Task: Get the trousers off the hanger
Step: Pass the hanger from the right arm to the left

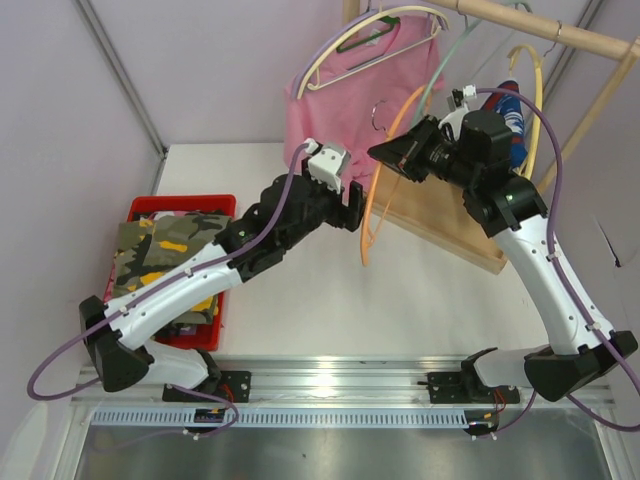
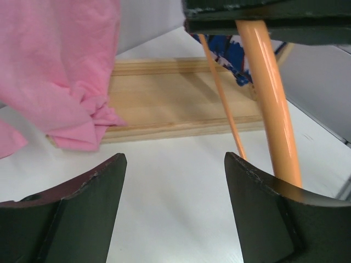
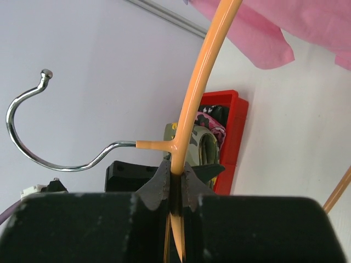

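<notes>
Closest to my right wrist lens, the right gripper has its jaws pinched hard on the orange hanger right beside its steel hook, which hangs on nothing. From overhead that hanger looks bare to me, a plain orange loop tilted between the two arms. My left gripper sits high over the table just beside it, jaws spread wide and holding nothing, the orange wire touching neither finger.

The trousers are in two places. The yellow-olive camouflage pair lies on top in the red bin at far left, with a pink-and-black pair tucked in beside it. The blue, white and red pair is up by the wooden rail, behind my right wrist, seemingly on the yellow hanger, though the arm hides how it hangs. The pink T-shirt is not my concern.

I judge this hanger finished and I'm between garments. Next I'd park the empty hanger well clear of the wooden base, then bring the right gripper to the yellow hanger and have the open left one take cloth only, not wire
</notes>
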Robot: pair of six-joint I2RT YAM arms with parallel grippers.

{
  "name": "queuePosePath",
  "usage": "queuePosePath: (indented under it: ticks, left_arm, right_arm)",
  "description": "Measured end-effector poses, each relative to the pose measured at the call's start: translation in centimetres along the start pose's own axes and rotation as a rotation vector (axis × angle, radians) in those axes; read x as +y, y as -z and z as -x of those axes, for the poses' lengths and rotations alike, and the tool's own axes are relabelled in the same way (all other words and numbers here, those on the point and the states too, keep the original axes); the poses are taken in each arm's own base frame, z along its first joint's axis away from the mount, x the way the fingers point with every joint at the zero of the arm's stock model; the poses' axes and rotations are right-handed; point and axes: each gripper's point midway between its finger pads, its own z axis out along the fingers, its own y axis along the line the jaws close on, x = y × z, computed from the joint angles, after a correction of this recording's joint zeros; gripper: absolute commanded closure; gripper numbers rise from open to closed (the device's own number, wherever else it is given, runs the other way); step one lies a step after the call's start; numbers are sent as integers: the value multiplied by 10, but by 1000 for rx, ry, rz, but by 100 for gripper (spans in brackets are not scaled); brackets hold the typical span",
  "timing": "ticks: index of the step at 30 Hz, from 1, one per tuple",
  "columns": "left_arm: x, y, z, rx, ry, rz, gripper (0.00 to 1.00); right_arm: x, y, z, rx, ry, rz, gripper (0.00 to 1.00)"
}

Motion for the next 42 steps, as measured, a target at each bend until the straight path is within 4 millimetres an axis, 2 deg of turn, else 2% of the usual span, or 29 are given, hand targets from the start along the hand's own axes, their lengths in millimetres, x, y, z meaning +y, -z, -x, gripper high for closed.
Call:
queuePosePath:
  ticks: [4, 10, 14, 17, 19, 22, 24, 29, 32, 36, 42]
  left_arm:
    - [24, 9, 9, -10, 18, 150, 19]
    - [52, 51, 36, -63, 58, 261, 17]
    - [50, 81, 68, -127, 78, 220, 15]
    - [35, 97, 88, -160, 79, 127, 14]
    - [25, 103, 92, -165, 75, 63, 14]
    - [12, 103, 85, -138, 61, -10, 14]
    - [7, 99, 74, -106, 54, -41, 13]
    - [0, 85, 27, 5, 31, -89, 12]
    - [1, 77, 10, 48, 22, -83, 12]
    - [6, 66, 10, 31, 21, -51, 12]
    - [26, 51, 23, -44, -7, 69, 17]
  right_arm:
    - [2, -2, 0, -2, -1, 13, 100]
    - [1, -19, -7, 20, 12, 24, 100]
    - [2, -35, -15, 30, 41, 20, 100]
    - [6, -39, -20, 14, 70, 12, 100]
    - [12, -40, -21, 3, 92, 30, 100]
    - [23, -40, -20, -8, 120, 68, 100]
    - [31, -41, -16, -12, 138, 91, 100]
    - [57, -53, -5, 3, 201, 164, 100]
    - [60, -59, -7, 28, 217, 178, 100]
    - [56, -64, -14, 66, 210, 181, 100]
    - [56, -68, -21, 87, 166, 187, 100]
